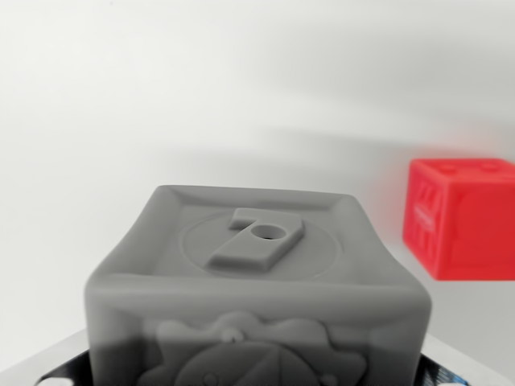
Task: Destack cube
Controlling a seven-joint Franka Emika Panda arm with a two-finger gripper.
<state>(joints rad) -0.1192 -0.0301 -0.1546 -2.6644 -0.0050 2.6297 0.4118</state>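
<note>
White surface; grey cube close, raised "7" on top; red cube right; end effector state indiscernible.

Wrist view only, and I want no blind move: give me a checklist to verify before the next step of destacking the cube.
1. Grey cube in view, close under the camera: ok.
2. Its top face with the raised 7 is bare, nothing lying on it: ok.
3. Red cube stands apart, at the wrist view's right: ok.
4. Fingers placed on either side of the grey cube: ok.
5. Whether the grey cube rests on another cube: cannot tell, its base is cut off.
6. White surface behind free of obstacles: ok.
</note>
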